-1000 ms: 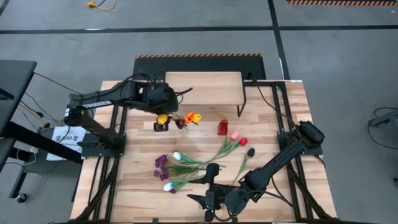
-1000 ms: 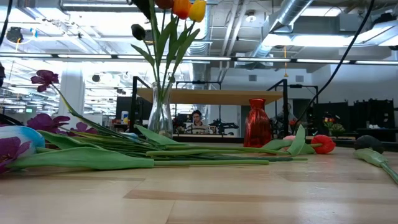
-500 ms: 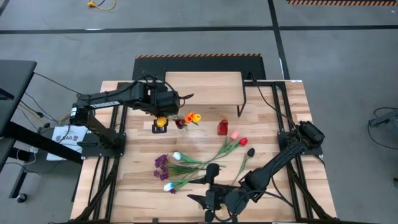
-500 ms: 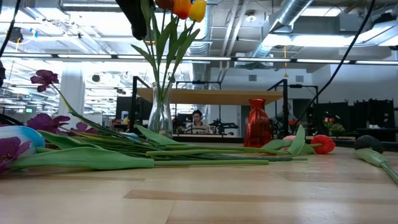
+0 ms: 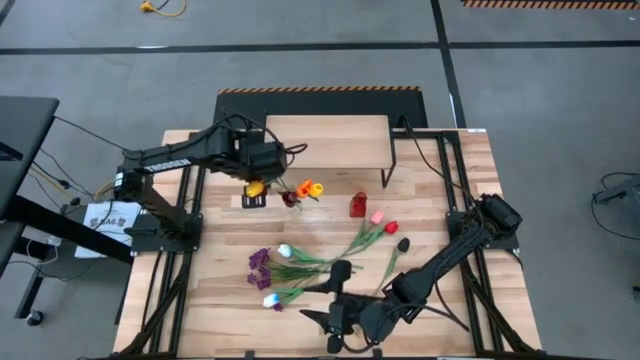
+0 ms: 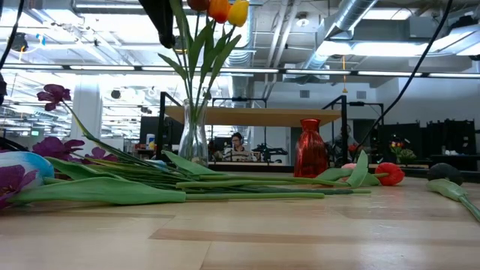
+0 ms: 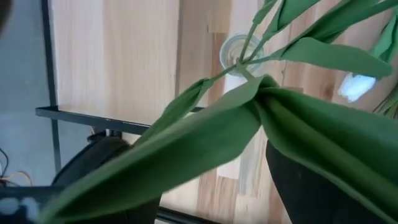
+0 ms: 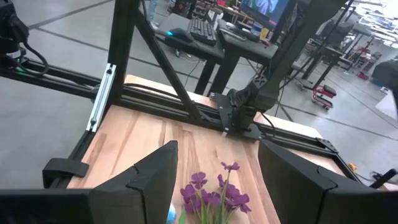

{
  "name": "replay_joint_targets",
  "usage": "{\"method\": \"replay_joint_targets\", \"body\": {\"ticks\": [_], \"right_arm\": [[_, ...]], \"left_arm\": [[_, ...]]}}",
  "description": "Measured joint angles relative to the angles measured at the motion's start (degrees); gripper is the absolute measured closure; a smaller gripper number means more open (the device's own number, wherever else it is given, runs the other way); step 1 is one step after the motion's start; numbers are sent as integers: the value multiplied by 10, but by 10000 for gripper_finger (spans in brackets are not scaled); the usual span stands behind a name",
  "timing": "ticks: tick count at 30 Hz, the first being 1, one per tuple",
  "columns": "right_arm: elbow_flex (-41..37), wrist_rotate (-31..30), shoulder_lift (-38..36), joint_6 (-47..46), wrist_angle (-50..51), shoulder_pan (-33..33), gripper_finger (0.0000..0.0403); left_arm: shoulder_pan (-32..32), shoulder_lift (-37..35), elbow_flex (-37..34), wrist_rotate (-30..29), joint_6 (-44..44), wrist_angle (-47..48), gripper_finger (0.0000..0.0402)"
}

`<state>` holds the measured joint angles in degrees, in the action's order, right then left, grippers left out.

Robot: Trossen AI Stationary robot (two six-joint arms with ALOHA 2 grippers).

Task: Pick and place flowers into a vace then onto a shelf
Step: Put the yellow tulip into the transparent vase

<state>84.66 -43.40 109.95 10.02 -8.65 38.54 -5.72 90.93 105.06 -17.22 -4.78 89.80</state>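
Left end effector hovering above clear vase near bench centre, part open; right end effector idling open, empty, at front edge.

You see a bench of pale wooden planks with a smooth, faintly satin finish. The shelf has the same light wood on top and thin matt black metal legs. The vase is clear, glossy glass; the small red vase beside it shines like glazed glass. The flowers have smooth, plastic-looking green leaves. The right gripper fingers look matt black plastic.
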Motion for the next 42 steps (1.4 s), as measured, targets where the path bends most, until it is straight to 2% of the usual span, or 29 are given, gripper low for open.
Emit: {"method": "replay_joint_targets", "body": {"ticks": [11, 14, 21, 26, 28, 32, 37, 42], "right_arm": [[0, 0, 0, -6, 1, 1, 187], [0, 0, 0, -10, 10, 0, 187], [0, 0, 0, -10, 12, 4, 187], [0, 0, 0, -10, 14, 10, 187], [0, 0, 0, -10, 14, 10, 187], [0, 0, 0, -10, 14, 9, 187], [0, 0, 0, -2, -1, 5, 187], [0, 0, 0, 61, -62, -4, 187]], "left_arm": [[-3, 22, -1, 5, -4, 2, 140], [-3, 19, 2, 37, 1, 3, 140], [-1, 12, 1, 50, 27, 2, 140], [1, 4, 1, 119, 23, 1, 140], [1, -6, 2, 115, 23, -8, 140], [-7, -16, 4, 55, 45, -8, 140], [6, -13, -3, 71, 42, 1, 140], [17, -13, -3, 26, 40, -9, 140]]}}
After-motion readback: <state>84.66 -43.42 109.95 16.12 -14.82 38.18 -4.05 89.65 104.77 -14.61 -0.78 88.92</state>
